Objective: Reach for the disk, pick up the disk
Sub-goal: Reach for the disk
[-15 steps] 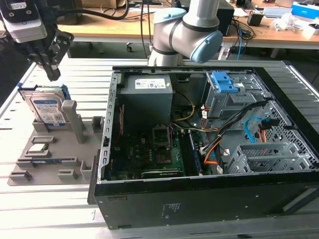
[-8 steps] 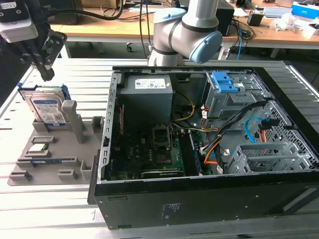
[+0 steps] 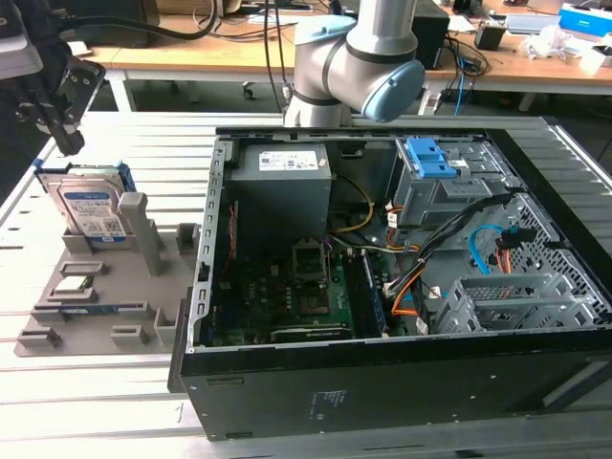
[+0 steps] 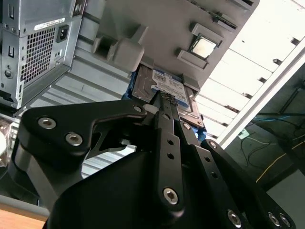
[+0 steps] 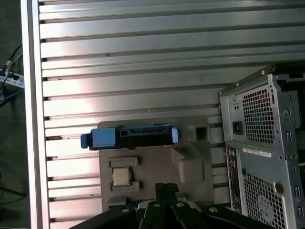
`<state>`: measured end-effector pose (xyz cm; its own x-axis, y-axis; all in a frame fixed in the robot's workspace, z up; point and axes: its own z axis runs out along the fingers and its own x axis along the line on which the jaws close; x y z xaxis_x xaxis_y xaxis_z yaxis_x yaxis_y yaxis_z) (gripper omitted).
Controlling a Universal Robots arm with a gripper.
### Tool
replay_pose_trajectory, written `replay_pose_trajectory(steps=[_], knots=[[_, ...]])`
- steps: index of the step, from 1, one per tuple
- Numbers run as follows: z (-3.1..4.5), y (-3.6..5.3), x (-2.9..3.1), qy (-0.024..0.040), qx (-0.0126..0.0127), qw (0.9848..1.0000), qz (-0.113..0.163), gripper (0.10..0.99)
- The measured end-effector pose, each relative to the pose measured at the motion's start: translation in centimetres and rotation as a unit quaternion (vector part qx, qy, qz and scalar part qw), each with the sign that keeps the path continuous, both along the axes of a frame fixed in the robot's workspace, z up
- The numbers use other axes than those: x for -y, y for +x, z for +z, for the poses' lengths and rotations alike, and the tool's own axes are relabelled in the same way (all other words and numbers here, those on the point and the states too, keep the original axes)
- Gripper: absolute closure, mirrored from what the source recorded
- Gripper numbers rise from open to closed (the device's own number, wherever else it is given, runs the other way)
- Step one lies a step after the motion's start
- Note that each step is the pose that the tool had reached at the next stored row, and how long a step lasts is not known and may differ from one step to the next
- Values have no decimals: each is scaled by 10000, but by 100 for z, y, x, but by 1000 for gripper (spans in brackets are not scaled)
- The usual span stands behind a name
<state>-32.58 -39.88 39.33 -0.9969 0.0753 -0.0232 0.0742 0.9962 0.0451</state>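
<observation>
Out on the ribbed aluminium table, the hard drive stands untouched at the grey fixture tray's far edge, the gripper poised above it, seemingly pinched narrow and empty, so nothing is picked up yet.

The disk, silver with a white-and-blue label and blue edging, stands on edge, leaning back, slotted into the grey holder.
</observation>
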Motion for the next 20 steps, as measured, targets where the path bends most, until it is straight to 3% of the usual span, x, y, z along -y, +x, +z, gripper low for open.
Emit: replay_pose_trajectory(steps=[10, 20], knots=[[0, -218, 0, 0, 0, 10000, 0, 980], [0, -351, 0, 0, 0, 10000, 0, 980]])
